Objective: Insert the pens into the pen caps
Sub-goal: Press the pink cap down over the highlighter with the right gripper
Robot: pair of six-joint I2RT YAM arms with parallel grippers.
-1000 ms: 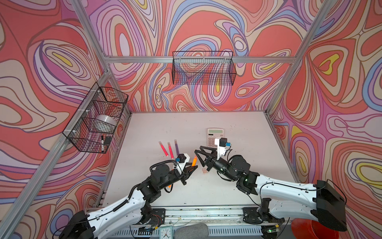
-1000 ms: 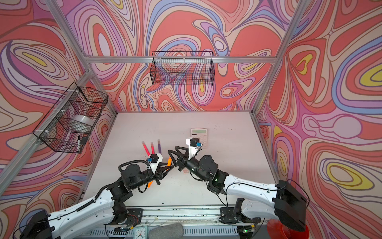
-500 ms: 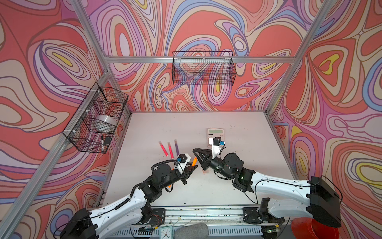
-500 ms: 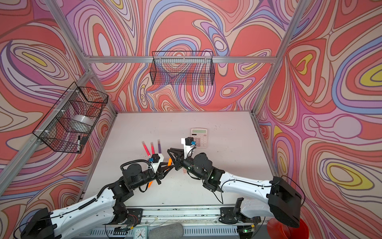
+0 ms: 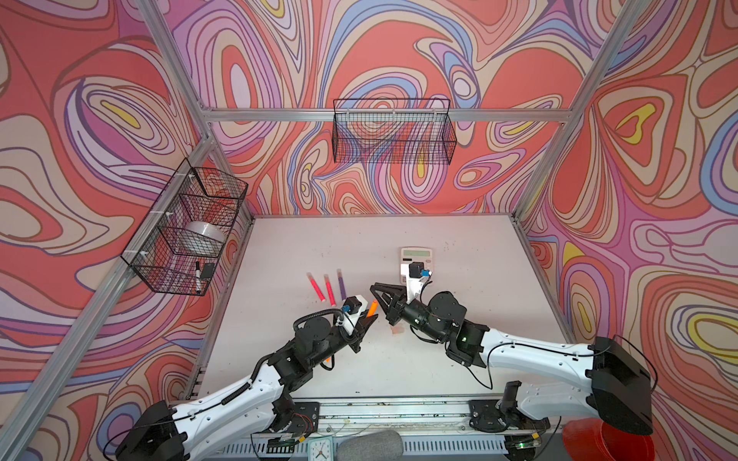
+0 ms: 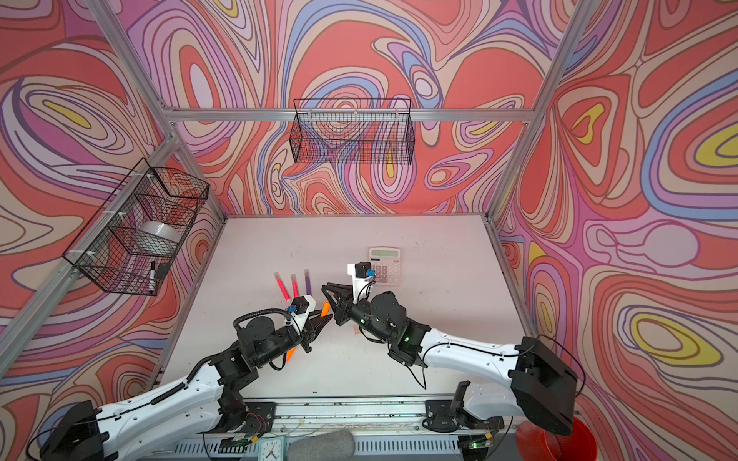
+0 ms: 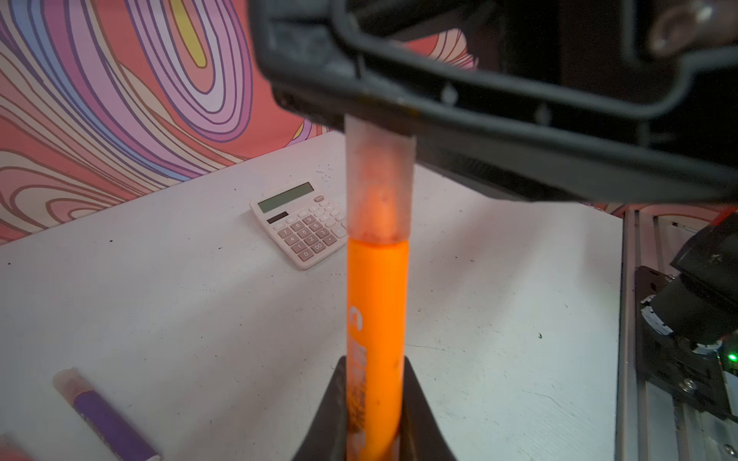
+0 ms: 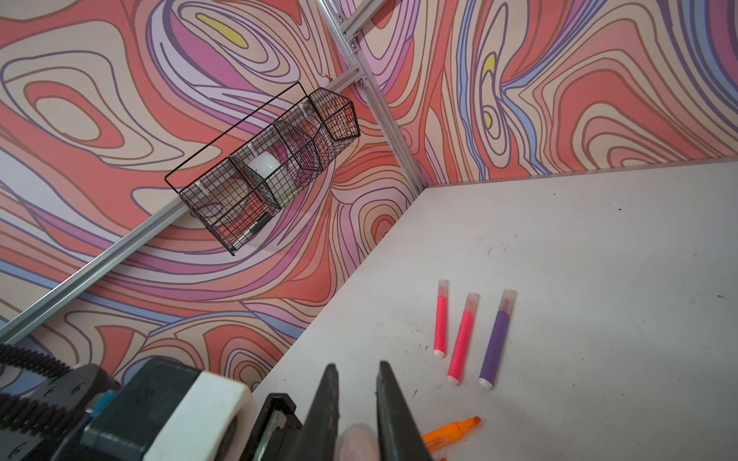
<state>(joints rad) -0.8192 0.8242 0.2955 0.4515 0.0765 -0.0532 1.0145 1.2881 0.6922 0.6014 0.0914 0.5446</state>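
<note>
Pale bench between swirly walls: left fingers are clamped on orange pen, right fingers clamped on pale cap sitting over its tip; three capped pens lie on bench nearby, calculator further

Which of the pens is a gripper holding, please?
The orange pen in the left gripper, its tip inside a cap; the two pink pens and the purple pen lie capped on the table.
</note>
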